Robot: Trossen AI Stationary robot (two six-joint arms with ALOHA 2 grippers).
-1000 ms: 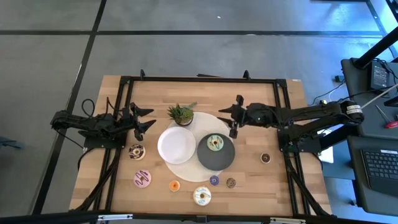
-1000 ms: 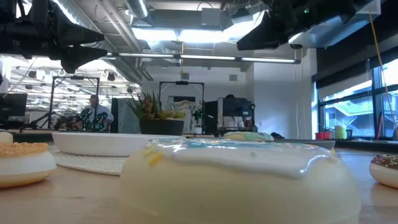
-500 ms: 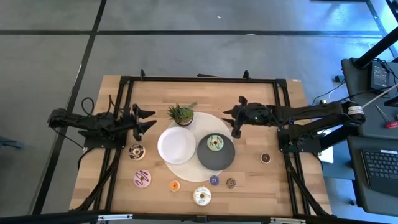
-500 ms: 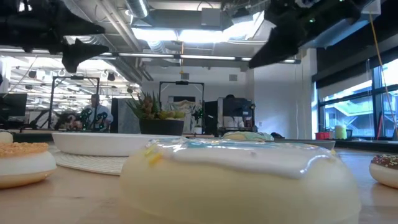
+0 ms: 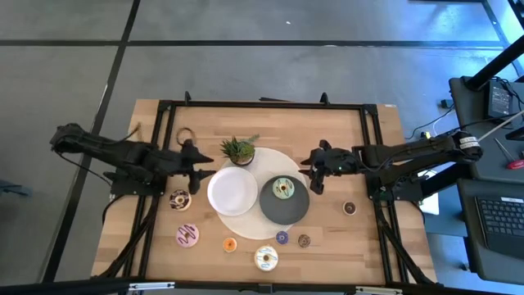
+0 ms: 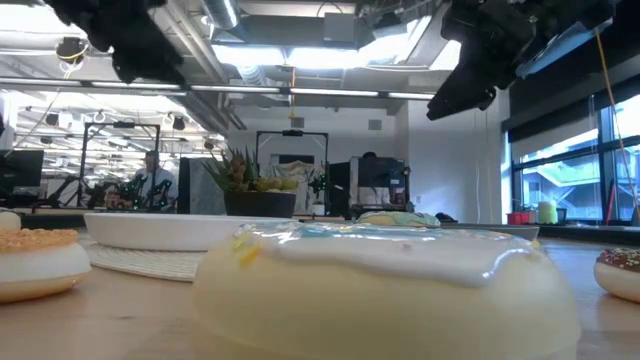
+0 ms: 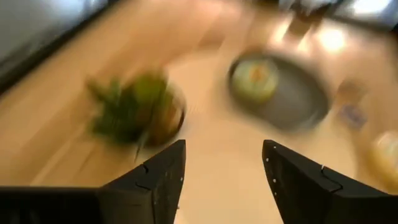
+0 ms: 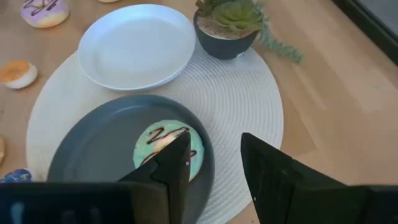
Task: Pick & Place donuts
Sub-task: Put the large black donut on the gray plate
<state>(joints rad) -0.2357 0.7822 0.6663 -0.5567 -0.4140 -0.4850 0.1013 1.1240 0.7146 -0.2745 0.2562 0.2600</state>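
The right end effector (image 5: 318,175) hangs released and empty just beside the dark grey plate (image 5: 284,210), where the green-iced donut (image 5: 283,188) lies. The left end effector (image 5: 195,166), also released, hovers beside the white plate (image 5: 232,192). Other donuts sit on the worktop (image 5: 378,238) below the plates, well apart.

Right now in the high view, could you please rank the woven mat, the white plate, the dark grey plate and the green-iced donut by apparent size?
1. Woven mat, largest; both plates lie on it.
2. White plate and dark grey plate: these look alike, so no ranking between them.
3. Green-iced donut, smallest, lying on the dark grey plate.
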